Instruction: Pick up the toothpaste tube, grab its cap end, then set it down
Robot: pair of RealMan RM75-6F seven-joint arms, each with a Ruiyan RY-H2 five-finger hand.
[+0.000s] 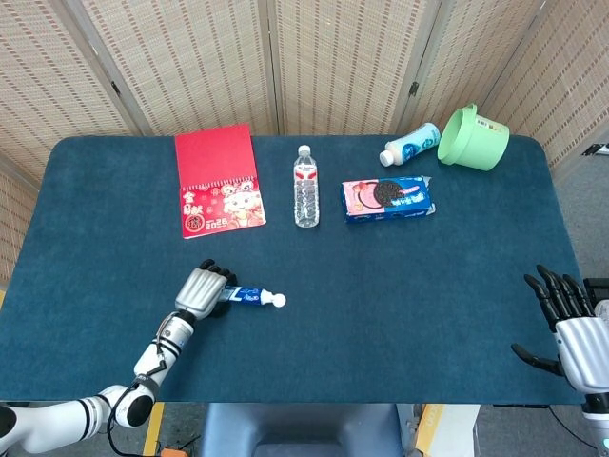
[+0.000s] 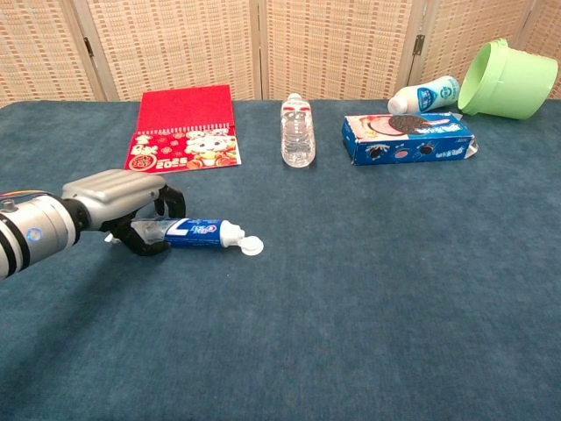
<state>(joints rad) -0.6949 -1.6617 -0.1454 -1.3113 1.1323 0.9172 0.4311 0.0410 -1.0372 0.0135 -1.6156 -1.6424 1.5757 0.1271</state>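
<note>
Chest view shows the left hand (image 2: 118, 203) curled around the crimped end of the toothpaste tube (image 2: 200, 231), which lies near-left on the table (image 2: 368, 289), leaving its cap (image 2: 251, 246) free rightward for grabbing. The right hand (image 1: 571, 328) waits spread, empty.
</note>
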